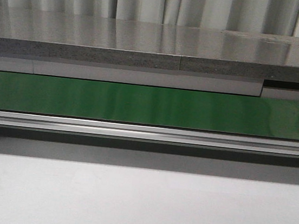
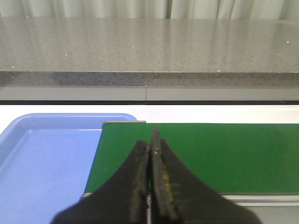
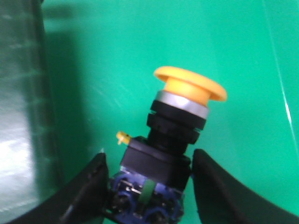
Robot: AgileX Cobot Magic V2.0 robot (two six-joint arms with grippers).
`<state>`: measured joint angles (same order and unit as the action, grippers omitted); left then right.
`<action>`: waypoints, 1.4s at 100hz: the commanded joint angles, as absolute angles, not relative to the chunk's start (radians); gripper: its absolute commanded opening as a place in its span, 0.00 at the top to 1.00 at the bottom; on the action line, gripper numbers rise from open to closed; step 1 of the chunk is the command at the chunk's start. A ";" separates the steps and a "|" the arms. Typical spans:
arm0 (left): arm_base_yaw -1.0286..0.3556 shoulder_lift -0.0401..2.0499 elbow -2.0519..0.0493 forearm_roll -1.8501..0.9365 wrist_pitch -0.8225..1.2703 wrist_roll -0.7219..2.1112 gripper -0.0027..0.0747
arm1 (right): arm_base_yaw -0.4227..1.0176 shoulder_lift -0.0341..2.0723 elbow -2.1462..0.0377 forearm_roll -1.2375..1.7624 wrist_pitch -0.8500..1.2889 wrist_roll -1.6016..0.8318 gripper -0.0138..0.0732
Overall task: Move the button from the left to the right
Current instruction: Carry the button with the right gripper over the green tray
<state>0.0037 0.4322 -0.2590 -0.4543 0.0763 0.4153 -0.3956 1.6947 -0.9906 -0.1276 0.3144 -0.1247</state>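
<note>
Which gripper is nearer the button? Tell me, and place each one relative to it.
Right. The right gripper has its fingers on either side of the button, at its black body. The left gripper is shut over the belt's end beside the blue tray, no button in its view.

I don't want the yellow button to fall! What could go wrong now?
The right gripper holds the button only by its black base, between its two fingers. The tall yellow cap leans out to one side, so the button might twist or slip onto the green belt if the arm moves fast. The front view doesn't show the button or either gripper, so a slip may be hard to spot there.
</note>
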 commanded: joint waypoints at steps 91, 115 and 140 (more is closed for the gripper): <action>-0.004 0.435 -0.287 -0.465 0.000 0.413 0.99 | -0.400 1.628 -1.017 -0.046 0.200 -0.125 0.19; -0.004 0.435 -0.287 -0.465 0.000 0.413 0.99 | -0.330 1.448 -1.011 0.030 0.197 -0.119 0.19; -0.004 0.435 -0.287 -0.465 0.000 0.413 0.99 | -0.185 1.212 -0.890 0.049 0.169 -0.119 0.19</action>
